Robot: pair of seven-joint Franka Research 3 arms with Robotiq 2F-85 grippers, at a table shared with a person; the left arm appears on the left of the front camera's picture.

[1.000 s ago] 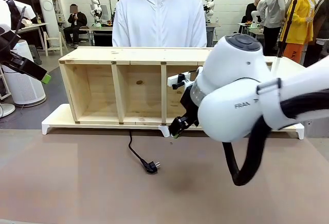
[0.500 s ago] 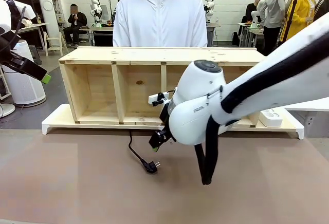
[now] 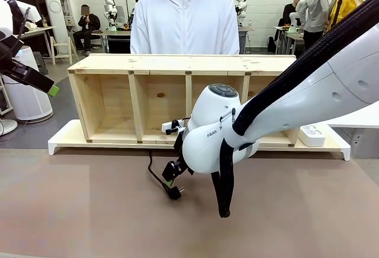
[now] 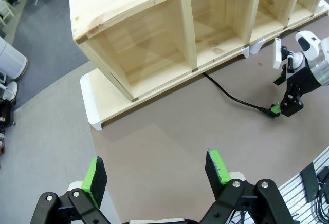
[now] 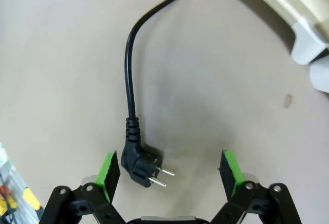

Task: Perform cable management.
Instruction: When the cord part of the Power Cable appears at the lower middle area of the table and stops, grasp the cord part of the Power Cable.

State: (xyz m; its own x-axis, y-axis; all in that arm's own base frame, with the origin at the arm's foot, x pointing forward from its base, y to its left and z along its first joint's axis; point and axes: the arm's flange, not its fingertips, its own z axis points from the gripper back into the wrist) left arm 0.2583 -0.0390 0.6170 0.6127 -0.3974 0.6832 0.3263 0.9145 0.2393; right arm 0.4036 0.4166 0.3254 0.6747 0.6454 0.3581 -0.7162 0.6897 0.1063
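A thin black cable [image 3: 150, 167] lies slack and flat on the brown table [image 3: 71, 210], just left of centre in the front view. It runs down from mid-frame, bends gently to the right, and ends in a small black angled plug [image 5: 138, 163] with two bare metal pins. In the right wrist view the plug sits at lower centre-left, pins pointing right.
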